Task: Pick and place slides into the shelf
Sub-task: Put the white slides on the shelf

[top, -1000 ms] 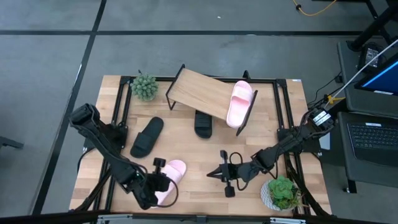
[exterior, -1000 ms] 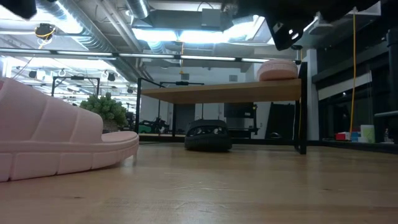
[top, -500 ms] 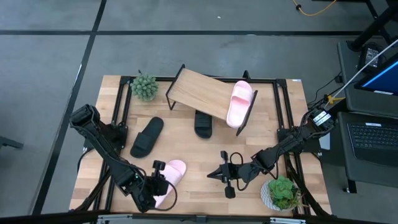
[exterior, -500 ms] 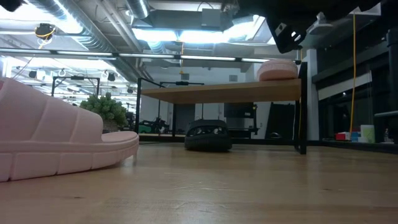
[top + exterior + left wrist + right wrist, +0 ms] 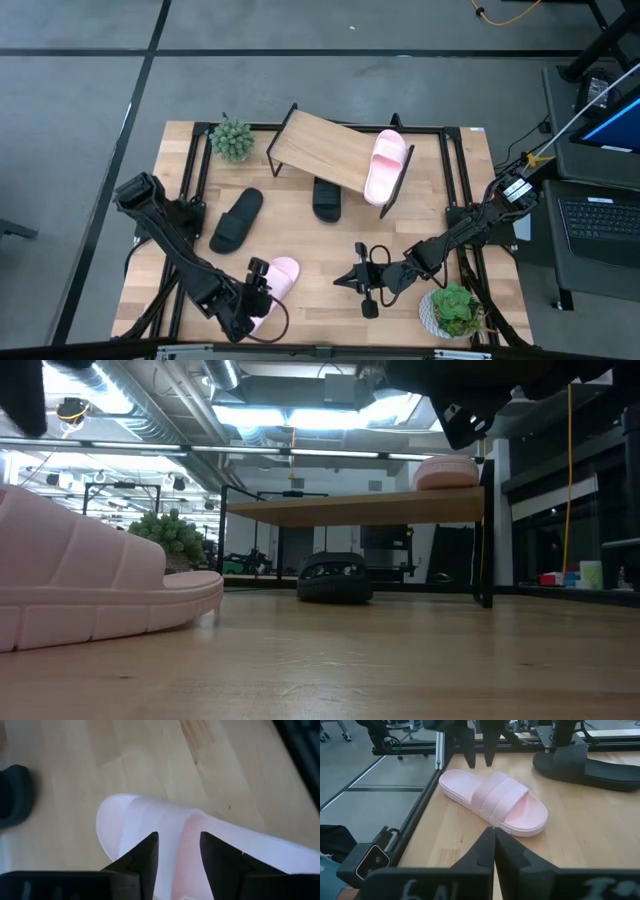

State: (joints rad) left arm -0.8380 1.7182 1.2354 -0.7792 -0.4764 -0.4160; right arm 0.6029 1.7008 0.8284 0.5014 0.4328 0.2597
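Pink slide [image 5: 495, 800] lies flat, wide ribbed strap up, on wood table [image 5: 580, 840].

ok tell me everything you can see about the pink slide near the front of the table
The pink slide is pale, smooth and foam-like, with a wide ribbed strap, an open toe and a thick sole. It lies flat, sole down, on the wooden table at the front, a little left of the middle, near the edge. The left hand hangs just above one end with its fingers open, apparently not touching it. A black slide lies apart, farther back.
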